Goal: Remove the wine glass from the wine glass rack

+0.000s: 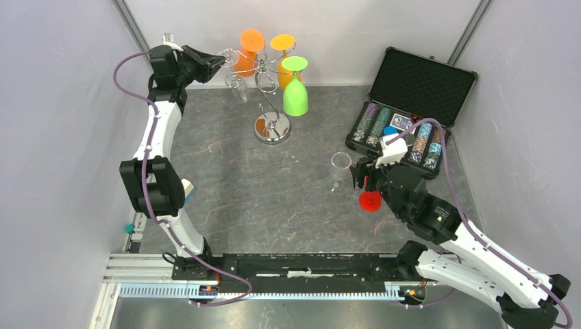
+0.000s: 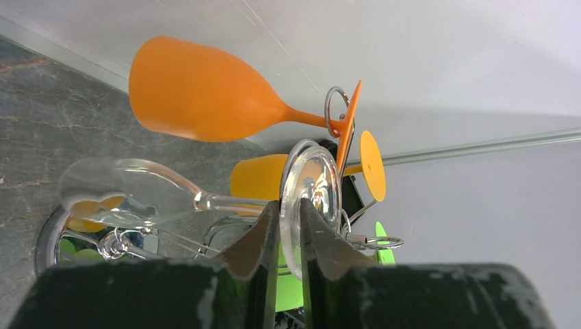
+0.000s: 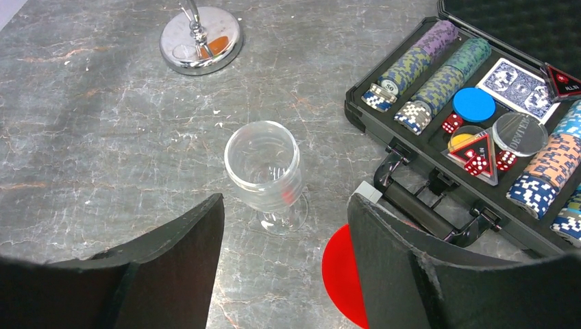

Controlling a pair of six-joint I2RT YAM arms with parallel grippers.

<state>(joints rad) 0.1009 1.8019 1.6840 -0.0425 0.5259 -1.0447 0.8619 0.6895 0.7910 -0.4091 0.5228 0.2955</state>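
Note:
The silver wine glass rack stands at the back of the table on its round base. A clear wine glass hangs from it upside down, its round foot up at the scroll arms. My left gripper is shut on the rim of that foot, one finger on each side. From above, the left gripper is at the rack's top left. My right gripper stands open well above the table, nothing between its fingers.
Two orange glasses and a green glass also hang on the rack. Just ahead of the right gripper a clear glass stands upright, with a red glass foot beside it. An open poker chip case lies at right.

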